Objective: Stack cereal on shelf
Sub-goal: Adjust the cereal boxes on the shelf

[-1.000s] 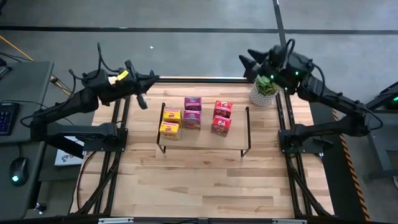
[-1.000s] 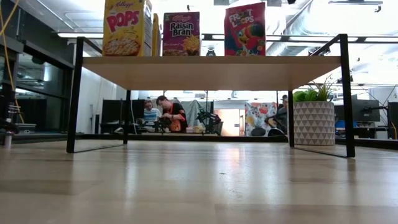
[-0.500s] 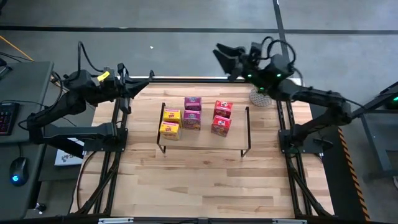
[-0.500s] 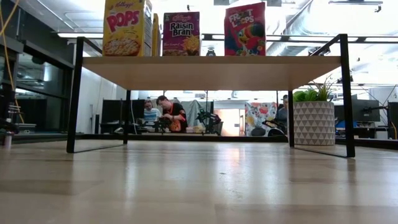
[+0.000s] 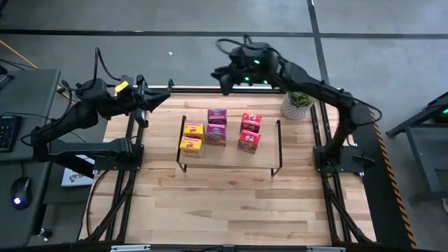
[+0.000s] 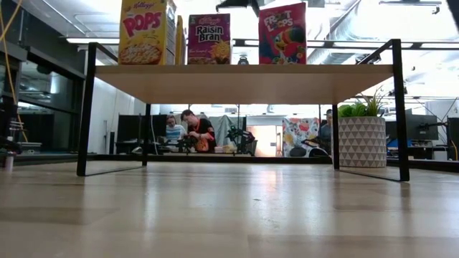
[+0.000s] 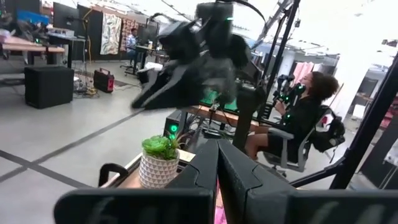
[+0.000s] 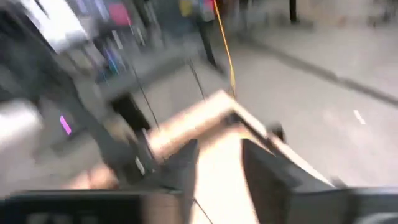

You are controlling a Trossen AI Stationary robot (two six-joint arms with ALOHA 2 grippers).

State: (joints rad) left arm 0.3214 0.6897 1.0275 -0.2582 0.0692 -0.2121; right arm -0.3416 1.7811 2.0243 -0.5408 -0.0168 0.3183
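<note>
Although all six cereal boxes already stand on the shelf (image 5: 274, 143), the risk now comes from the right arm; its right gripper (image 5: 222, 75) hangs high over the far edge of the table (image 5: 231, 203), behind the shelf, and a careless sweep downward could clip the rear row. The boxes sit in three pairs: two yellow boxes (image 5: 191, 138) to the left, two pink boxes (image 5: 216, 127) in the middle, two red boxes (image 5: 248, 131) to the right; each pair is close-set, so one knocked box would likely topple its neighbour. The right gripper's fingers stand apart with nothing between them, though the wrist view is blurred and I would not swear to how wide. The left gripper (image 5: 159, 99) rests near the table's far left corner, its jaws pressed together and empty.

A potted plant (image 5: 298, 103) stands at the far right corner, close under the right arm's forearm; a low return could brush it. Open room lies across the whole near half of the table, and between the shelf's left legs and the left arm.
</note>
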